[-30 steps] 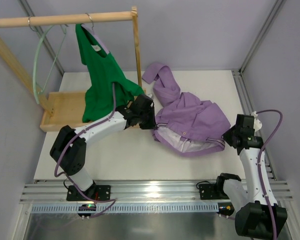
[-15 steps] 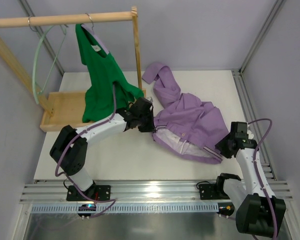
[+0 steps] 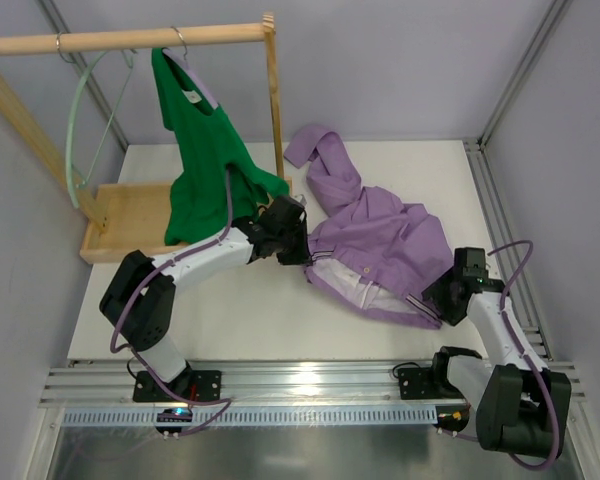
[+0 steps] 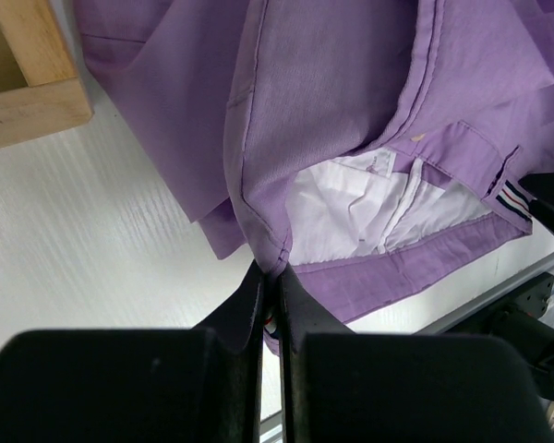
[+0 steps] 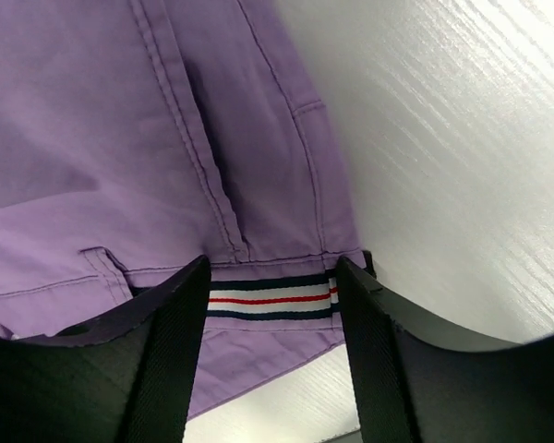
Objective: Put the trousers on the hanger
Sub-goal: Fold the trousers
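Centrally, long lilac-purple soft fabric trousers (image 3: 380, 245) heaped on the white worktop (image 3: 250, 310), one waistband end pinched in the clenched left claw (image 4: 270, 272), the striped end inside the half-open, closing right claw (image 5: 272, 268), thin mint-green hanger (image 3: 68, 140) hooked on the wooden rail (image 3: 100, 40).

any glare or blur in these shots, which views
Top external: sharp, with a bright reflection on the metal rail. Left wrist: trousers crisp, its black fingers show no detail. Right wrist: table washed out by glare at upper right; striped waistband sharp.
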